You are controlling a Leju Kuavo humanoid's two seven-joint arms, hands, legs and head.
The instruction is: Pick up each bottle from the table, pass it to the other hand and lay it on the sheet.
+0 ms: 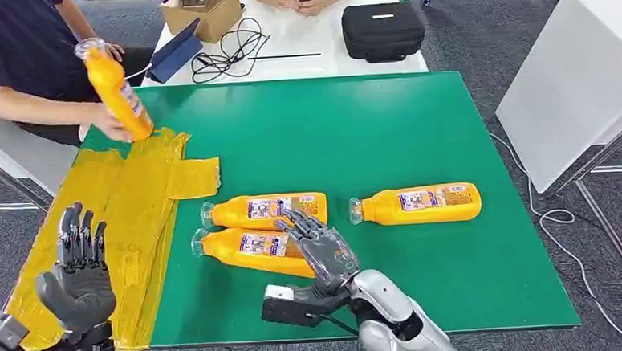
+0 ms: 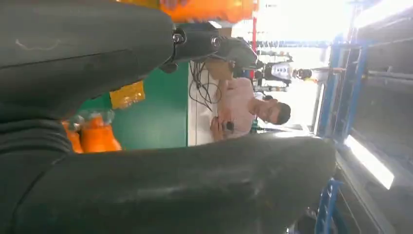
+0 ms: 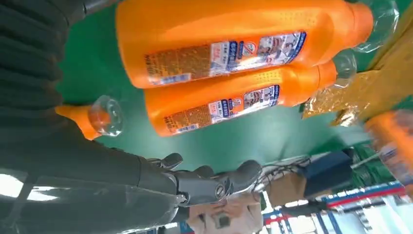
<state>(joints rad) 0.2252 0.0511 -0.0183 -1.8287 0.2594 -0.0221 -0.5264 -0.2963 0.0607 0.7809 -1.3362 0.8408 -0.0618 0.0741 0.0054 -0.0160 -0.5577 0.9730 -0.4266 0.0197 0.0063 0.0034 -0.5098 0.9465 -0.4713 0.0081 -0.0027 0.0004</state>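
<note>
Three orange bottles lie on the green table (image 1: 369,124): two side by side (image 1: 265,210) (image 1: 251,249) and one (image 1: 418,204) further right. My right hand (image 1: 321,247) hovers over the nearest bottle with its fingers spread, holding nothing. In the right wrist view the pair of bottles (image 3: 229,44) (image 3: 229,105) lies just beyond the fingers (image 3: 204,183). My left hand (image 1: 78,272) is raised and empty above the near end of the yellow sheet (image 1: 125,209). At the sheet's far end, a person's hand holds a fourth bottle (image 1: 116,87) tilted.
Behind the green table, a white table carries a black case (image 1: 383,29), a cardboard box (image 1: 203,12) and cables (image 1: 229,51). A white panel (image 1: 576,89) stands to the right. One person sits at the far left, another at the far end.
</note>
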